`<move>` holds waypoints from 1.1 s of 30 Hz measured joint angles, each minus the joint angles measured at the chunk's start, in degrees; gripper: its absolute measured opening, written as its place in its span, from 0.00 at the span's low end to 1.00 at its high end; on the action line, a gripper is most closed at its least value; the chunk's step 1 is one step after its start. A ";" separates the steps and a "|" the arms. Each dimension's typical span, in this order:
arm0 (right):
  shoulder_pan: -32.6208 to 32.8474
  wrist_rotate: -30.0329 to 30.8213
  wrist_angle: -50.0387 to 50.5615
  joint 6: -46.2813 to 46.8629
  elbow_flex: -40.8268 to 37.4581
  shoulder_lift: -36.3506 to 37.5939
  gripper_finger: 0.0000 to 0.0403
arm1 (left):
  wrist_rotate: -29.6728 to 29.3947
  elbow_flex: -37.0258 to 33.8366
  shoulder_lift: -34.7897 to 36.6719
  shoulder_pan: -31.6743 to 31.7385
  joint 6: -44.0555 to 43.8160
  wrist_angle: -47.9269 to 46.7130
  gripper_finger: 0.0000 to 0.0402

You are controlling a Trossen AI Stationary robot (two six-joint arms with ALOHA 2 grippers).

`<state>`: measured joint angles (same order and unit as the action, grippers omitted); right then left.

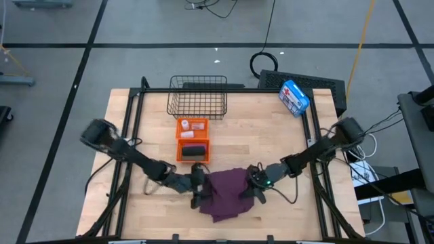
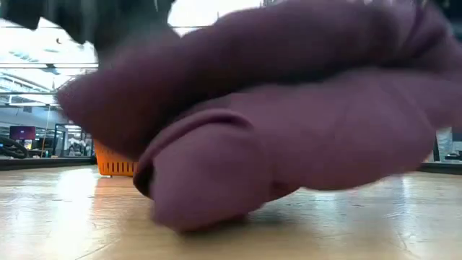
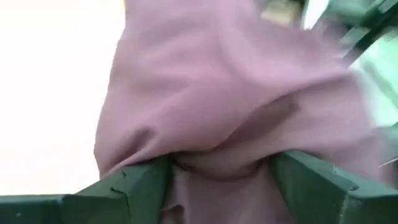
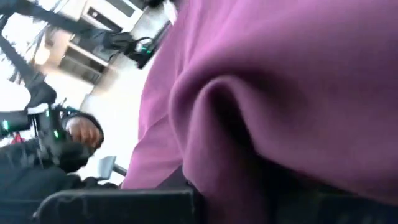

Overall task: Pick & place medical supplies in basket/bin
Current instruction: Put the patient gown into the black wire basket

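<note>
Both grippers meet at the purple-maroon cloth (image 1: 227, 193), bunched on the table's (image 1: 285, 142) near edge. Left gripper (image 1: 197, 188) has its fingers (image 3: 134, 186) spread around a fold. Right gripper (image 1: 256, 192) is pinched onto the cloth's opposite edge. Beyond sit the orange bin, then the wire basket.

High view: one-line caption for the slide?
The right end effector grips the purple cloth at the table's front edge, near the orange bin.
</note>
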<state>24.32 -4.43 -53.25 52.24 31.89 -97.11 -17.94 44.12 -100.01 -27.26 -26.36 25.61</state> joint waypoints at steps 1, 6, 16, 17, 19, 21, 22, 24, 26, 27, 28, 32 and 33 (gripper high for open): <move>0.02 -0.13 2.11 -0.95 -0.03 2.15 0.07 | -0.39 0.06 2.93 -0.20 1.75 -0.27 0.70; -0.04 2.92 13.71 -6.06 -0.01 15.46 0.07 | -3.31 0.13 17.74 -1.38 8.29 -4.08 0.70; -11.18 8.94 28.53 -17.21 4.80 37.89 0.07 | -13.70 0.15 35.64 -3.64 22.68 -7.09 0.70; -12.99 8.86 30.89 -19.01 6.74 38.53 0.07 | -14.26 0.15 36.56 -3.64 24.25 -7.15 0.70; -16.61 8.78 35.40 -22.81 11.26 38.59 0.07 | -14.91 0.15 37.99 -3.64 27.36 -7.44 0.70; -20.36 8.45 39.77 -27.39 16.48 37.42 0.07 | -15.62 0.15 38.78 -3.57 30.64 -7.80 0.70; -22.39 7.53 41.13 -29.58 19.37 36.28 0.07 | -15.76 0.15 39.05 -3.53 32.48 -7.81 0.70; -26.89 5.19 43.78 -32.76 24.87 33.88 0.07 | -16.67 0.15 39.40 -3.49 36.21 -8.01 0.70; -31.68 1.40 44.95 -33.98 30.15 30.45 0.07 | -18.97 0.15 39.45 -3.50 39.47 -7.90 0.70; -34.32 -1.33 44.73 -33.98 32.69 28.42 0.07 | -20.76 0.14 39.43 -3.51 40.70 -7.96 0.70; -36.69 -4.40 44.77 -33.65 35.07 26.28 0.07 | -22.88 0.13 39.39 -3.56 41.54 -8.02 0.70; -44.92 -16.44 44.83 -30.13 45.00 15.62 0.07 | -29.03 0.13 39.41 -3.78 42.63 -9.00 0.70; -46.55 -19.05 45.08 -28.95 47.35 12.59 0.07 | -29.56 0.13 39.42 -3.87 42.75 -9.28 0.70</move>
<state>-22.23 -23.48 -8.17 23.29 79.24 -84.52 -47.49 44.25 -60.59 -31.12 16.38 16.32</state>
